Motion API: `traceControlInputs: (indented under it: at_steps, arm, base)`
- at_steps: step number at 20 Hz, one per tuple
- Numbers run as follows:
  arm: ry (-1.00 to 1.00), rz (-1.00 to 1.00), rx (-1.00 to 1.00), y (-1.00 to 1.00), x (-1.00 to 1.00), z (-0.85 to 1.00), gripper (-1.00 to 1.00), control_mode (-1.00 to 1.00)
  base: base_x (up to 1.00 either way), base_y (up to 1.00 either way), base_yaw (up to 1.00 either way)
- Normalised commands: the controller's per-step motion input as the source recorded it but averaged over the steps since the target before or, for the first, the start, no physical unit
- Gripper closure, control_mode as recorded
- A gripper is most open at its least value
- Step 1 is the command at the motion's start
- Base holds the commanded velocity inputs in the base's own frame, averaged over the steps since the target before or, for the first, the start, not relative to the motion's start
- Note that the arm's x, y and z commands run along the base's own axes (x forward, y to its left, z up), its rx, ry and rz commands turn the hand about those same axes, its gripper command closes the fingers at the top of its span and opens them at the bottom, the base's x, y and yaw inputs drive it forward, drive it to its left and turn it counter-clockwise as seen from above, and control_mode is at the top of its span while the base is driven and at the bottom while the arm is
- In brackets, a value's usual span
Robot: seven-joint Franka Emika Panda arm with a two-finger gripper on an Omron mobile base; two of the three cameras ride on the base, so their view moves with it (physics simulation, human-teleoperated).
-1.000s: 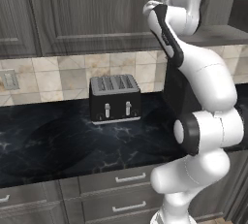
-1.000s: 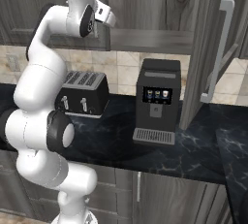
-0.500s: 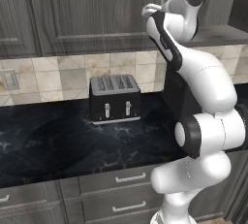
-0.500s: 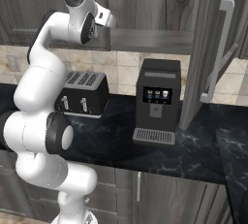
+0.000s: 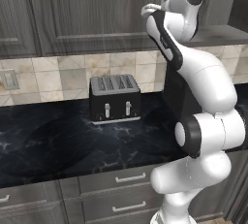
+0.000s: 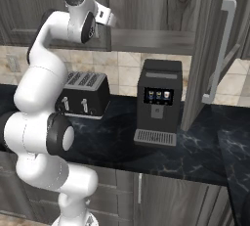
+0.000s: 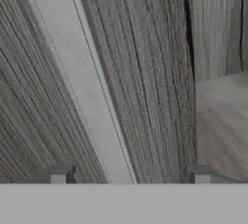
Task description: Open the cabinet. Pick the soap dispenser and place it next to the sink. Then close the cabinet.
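Still on step one: your claw point(image 7: 130, 177) stands open astride the left door's silver handle point(image 7: 80, 82) of the cabinet point(image 6: 146, 5) above the toaster point(image 6: 83, 95); next, close and pull.

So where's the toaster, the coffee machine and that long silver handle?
toaster point(image 5: 115, 98), left base view, its front face.
coffee machine point(image 6: 158, 102), right base view, its front panel.
silver handle point(image 7: 85, 89), hand view, middle of the bar.
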Motion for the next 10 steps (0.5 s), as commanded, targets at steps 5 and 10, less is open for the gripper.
traceControlInputs:
  at_steps: [5, 10]
  arm:
    - [0.0, 0.0, 0.0, 0.0, 0.0, 0.0, 1.0, -1.0]
    - [0.0, 0.0, 0.0, 0.0, 0.0, 0.0, 1.0, -1.0]
  base:
    - [0.0, 0.0, 0.0]
    - [0.0, 0.0, 0.0]
